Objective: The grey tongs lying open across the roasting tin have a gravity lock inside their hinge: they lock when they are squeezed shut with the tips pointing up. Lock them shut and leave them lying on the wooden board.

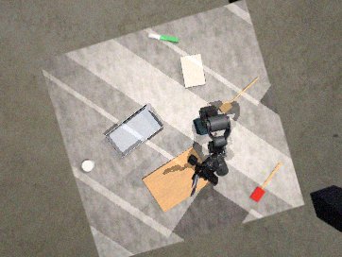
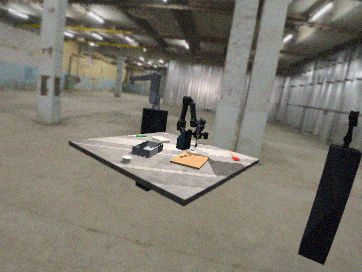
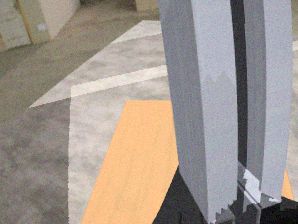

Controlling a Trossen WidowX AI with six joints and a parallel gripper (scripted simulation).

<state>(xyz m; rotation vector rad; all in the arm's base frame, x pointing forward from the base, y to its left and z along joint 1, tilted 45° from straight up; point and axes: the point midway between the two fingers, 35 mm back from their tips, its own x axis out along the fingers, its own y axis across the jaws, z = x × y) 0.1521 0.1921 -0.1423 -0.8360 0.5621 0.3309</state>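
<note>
The grey tongs point(image 1: 194, 183) point(image 3: 217, 100) are in my gripper point(image 1: 199, 174) point(image 2: 195, 142) point(image 3: 192, 169), which is shut on them. In the wrist view their two long arms stand side by side, close together with a narrow dark gap. In the top view they are over the right part of the wooden board point(image 1: 165, 191) point(image 2: 187, 161) point(image 3: 127, 160). The exterior view shows the gripper above the table, behind the board. The far ends of the arms are cut off in the wrist view, and whether the lock is engaged cannot be seen.
The roasting tin point(image 1: 134, 134) point(image 2: 143, 152) stands beyond the board, with no tongs on it. A white round object point(image 1: 88, 165) point(image 2: 127, 159) is near one edge. A red-headed tool point(image 1: 257, 194), a wooden tool point(image 1: 226, 107), a cream block point(image 1: 193, 71) and a green-and-white pen point(image 1: 169, 39) lie about.
</note>
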